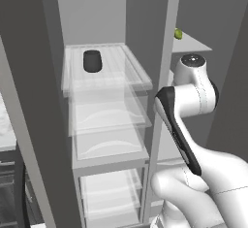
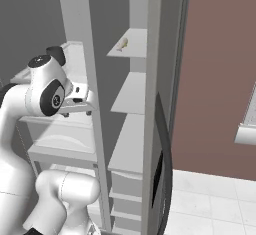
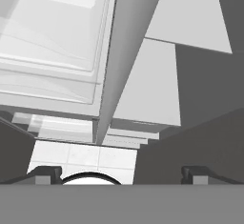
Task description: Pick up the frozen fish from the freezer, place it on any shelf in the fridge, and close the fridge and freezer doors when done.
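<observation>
One spread, empty claw [image 3: 121, 173] faces one freezer [image 3: 157, 89] beside one fridge [image 3: 52, 51]

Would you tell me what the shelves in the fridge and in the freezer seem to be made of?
The fridge shelves look like clear glass or clear plastic: the drawers below show through them. The freezer shelves look opaque, matte light grey, perhaps painted metal or plastic; nothing shows through, and the render leaves it open.
</observation>
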